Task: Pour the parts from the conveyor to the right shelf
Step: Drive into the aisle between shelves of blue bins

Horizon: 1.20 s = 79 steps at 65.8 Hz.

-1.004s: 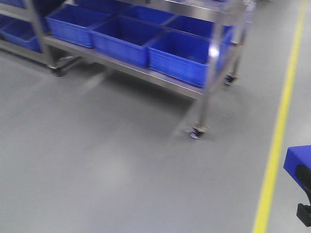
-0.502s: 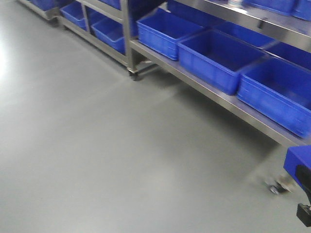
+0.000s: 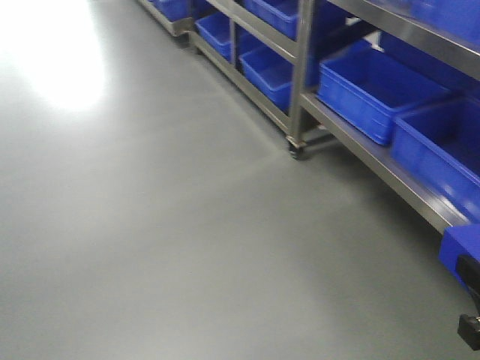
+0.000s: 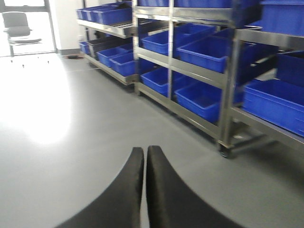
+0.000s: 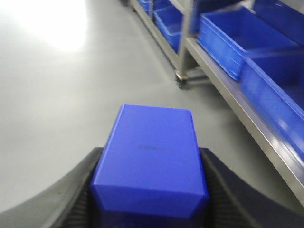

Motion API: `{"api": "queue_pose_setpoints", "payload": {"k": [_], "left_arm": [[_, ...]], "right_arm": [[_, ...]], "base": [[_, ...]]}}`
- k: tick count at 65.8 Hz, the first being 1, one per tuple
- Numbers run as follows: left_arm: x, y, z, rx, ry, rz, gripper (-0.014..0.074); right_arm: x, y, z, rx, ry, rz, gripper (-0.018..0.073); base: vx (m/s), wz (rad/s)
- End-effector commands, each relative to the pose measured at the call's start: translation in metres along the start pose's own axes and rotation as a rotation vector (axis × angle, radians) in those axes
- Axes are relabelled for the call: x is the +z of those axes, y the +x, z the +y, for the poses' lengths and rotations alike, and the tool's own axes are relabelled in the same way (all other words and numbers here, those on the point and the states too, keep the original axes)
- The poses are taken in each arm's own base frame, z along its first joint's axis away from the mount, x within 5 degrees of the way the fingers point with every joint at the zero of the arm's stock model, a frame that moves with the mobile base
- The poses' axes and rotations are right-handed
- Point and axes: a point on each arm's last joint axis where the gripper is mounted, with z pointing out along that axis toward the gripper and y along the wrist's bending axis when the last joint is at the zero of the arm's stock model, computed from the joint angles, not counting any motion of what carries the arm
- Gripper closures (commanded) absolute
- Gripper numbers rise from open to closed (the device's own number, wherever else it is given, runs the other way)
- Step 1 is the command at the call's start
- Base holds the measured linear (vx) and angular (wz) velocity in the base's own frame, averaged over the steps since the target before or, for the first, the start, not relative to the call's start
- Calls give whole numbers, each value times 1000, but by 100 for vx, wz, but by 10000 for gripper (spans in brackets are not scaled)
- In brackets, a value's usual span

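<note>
The part, a bright-blue plastic block [image 5: 149, 152], fills the lower middle of the right wrist view. My right gripper [image 5: 151, 159] is shut on it, one black finger on each side. In the front view the block [image 3: 461, 251] shows at the bottom right edge, above the gripper's black body [image 3: 470, 300]. My left gripper [image 4: 145, 151] is shut with nothing between its black fingers and hangs over bare grey floor. The conveyor is out of view.
Wheeled steel carts [image 3: 300, 97] with blue bins [image 3: 375, 86] line the right side, with a castor [image 3: 297, 150] on the floor. The same carts [image 4: 228, 85] run along the right in the left wrist view. Glossy grey floor [image 3: 150, 225] spreads left, and a chair [image 4: 19, 26] stands far back.
The whole scene has slid to the right in the front view. The yellow floor line has left the picture and more carts have come in. The block stays in my right gripper.
</note>
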Motion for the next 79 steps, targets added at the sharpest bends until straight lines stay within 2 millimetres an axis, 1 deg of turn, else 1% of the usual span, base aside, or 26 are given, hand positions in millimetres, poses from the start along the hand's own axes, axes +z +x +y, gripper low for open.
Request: {"api": "queue_pose_setpoints", "payload": {"k": [1,40,79], "left_arm": [[0,-13,0,-17,0,-80,603],[0,-13,0,-17,0,-80,603],[0,-13,0,-17,0,-80,603]], "right_arm": [[-3,-16,-2,-16,15,-98,568],[-3,-16,-2,-16,15,-100,568],[-3,-16,-2,-16,15,-100,568]], "base": [[66,52],[68,48],[70,21]]}}
